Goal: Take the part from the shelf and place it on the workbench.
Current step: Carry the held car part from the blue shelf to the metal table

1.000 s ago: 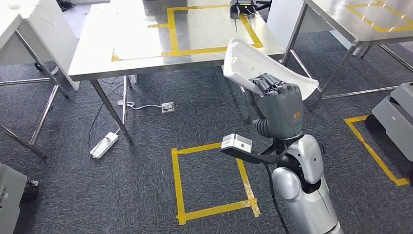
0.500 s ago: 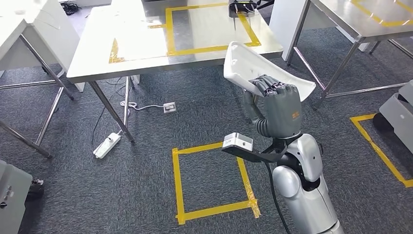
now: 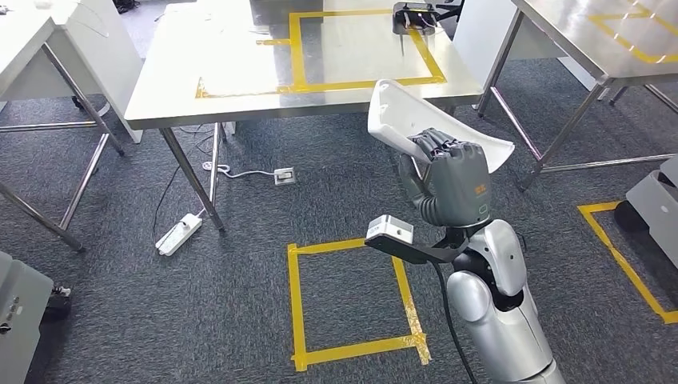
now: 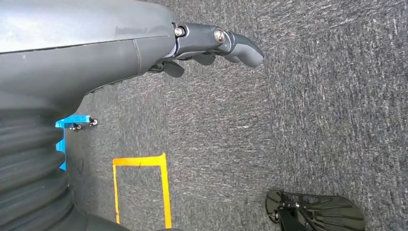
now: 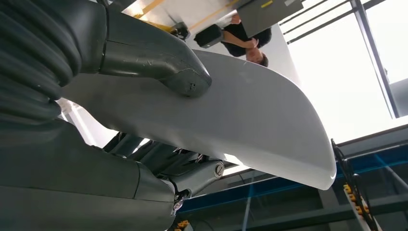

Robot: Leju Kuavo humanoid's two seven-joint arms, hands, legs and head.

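Observation:
The white curved part (image 3: 397,112) is held up in front of my body by my right hand (image 3: 452,180), whose dark fingers wrap over its near edge. In the right wrist view the part (image 5: 250,115) lies between the thumb (image 5: 163,65) and the fingers beneath it. The steel workbench (image 3: 168,88), marked with a yellow tape rectangle, stands ahead and to the left, its near edge just beyond the part. My left hand (image 4: 207,43) hangs over the grey carpet with nothing in it, its fingers loosely extended.
A black device (image 3: 414,16) sits at the workbench's far right. A second steel table (image 3: 608,40) stands at right, another table (image 3: 32,36) at left. A power strip (image 3: 182,234) and cable lie by the workbench leg. A yellow tape square (image 3: 352,296) marks the floor. A person (image 5: 245,41) stands beyond.
The whole picture has shifted a little right and down, so the camera has moved. My right hand still holds the part the same way.

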